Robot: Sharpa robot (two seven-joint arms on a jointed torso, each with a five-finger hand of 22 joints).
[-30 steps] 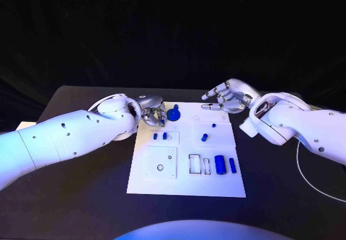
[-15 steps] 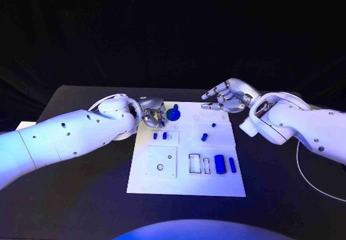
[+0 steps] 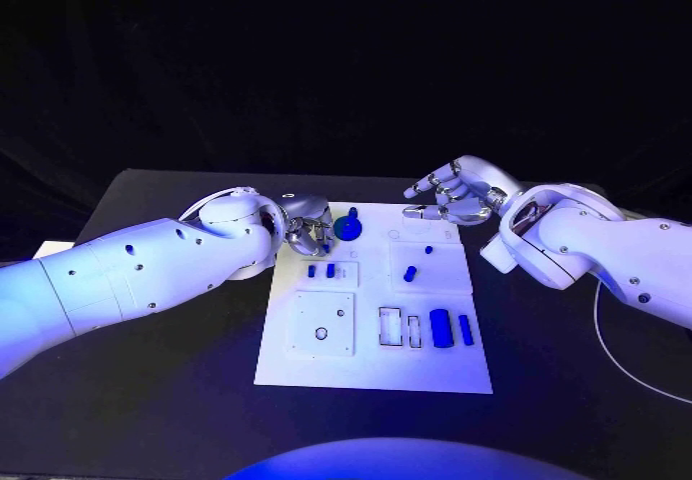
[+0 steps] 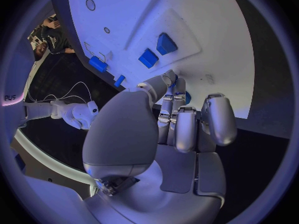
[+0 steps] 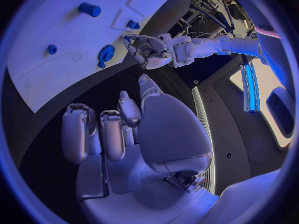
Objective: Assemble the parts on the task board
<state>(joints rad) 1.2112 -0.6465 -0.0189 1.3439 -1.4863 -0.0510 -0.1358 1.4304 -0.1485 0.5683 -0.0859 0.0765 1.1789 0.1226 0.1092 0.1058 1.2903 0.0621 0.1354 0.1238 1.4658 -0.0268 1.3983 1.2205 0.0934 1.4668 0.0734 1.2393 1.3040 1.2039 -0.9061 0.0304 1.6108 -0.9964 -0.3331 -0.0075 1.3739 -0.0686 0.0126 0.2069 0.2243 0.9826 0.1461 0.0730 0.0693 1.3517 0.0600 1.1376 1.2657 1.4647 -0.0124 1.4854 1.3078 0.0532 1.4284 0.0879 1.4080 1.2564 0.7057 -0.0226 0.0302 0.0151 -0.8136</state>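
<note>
Head view: the task board [image 3: 372, 372] lies between both arms, unshifted. The left hand [image 3: 304, 227] has barely moved over the last second, fingers loosely curled just beside the blue round part [image 3: 348, 229], still not gripping it. The right hand [image 3: 454, 196] hovers spread, empty; seating hasn't begun.

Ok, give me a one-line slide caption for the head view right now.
Left hand beside a round blue part at the task board's far edge; right hand hovers open opposite.
</note>
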